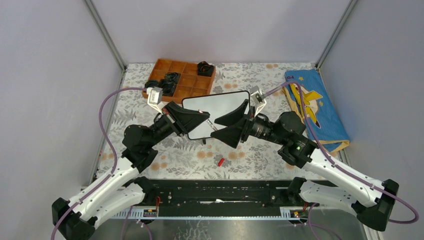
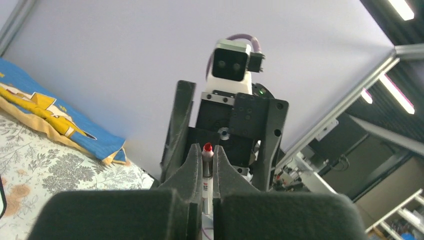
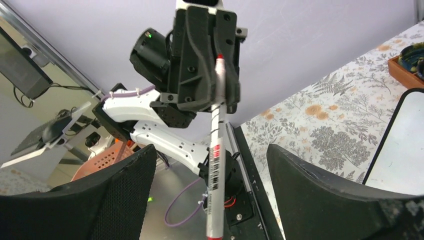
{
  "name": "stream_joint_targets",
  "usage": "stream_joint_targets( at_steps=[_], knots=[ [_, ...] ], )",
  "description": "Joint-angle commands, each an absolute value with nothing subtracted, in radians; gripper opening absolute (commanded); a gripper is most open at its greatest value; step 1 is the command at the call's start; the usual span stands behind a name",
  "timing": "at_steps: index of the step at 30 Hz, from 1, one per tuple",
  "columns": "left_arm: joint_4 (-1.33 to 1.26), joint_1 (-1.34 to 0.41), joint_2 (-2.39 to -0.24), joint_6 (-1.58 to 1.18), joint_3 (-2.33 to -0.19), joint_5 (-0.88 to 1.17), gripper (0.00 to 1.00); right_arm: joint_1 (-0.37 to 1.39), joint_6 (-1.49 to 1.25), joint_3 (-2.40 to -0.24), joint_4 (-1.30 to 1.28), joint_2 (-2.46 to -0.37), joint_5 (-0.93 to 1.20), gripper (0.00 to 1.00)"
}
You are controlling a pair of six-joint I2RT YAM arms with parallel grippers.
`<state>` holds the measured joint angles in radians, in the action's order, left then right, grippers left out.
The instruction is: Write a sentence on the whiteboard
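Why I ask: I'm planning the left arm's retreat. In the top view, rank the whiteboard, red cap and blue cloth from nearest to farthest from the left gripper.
1. whiteboard, right under the left gripper.
2. red cap, lying toward the near edge.
3. blue cloth, far out on the right side.

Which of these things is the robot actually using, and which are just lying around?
In use:
whiteboard
marker, clamped in the left gripper

Just lying about:
orange tray
blue cloth
small red piece, probably the marker's cap
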<state>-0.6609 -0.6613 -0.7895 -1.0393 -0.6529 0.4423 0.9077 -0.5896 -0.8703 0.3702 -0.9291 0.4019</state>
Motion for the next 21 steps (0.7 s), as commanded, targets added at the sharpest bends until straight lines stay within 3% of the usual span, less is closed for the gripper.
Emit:
stream_joint_targets(
  at_steps=[1, 11, 21],
  knots=[
    [-0.724, -0.669, -0.756, -1.122, -0.599, 0.270, 0.00, 0.908, -0.611, -0.846, 0.473, -0.882, 0.333, 0.87],
    [-0.889, -0.715, -0.743, -1.223, -0.522, 0.019, 0.00, 0.927, -0.627, -0.818, 0.587, -0.896, 0.175, 0.84],
    [-0.940, -0.775, -0.746, -1.243, -0.502, -0.127, 0.00, 0.948, -0.675, -0.858, 0.653, -0.980, 0.169, 0.74]
  ],
)
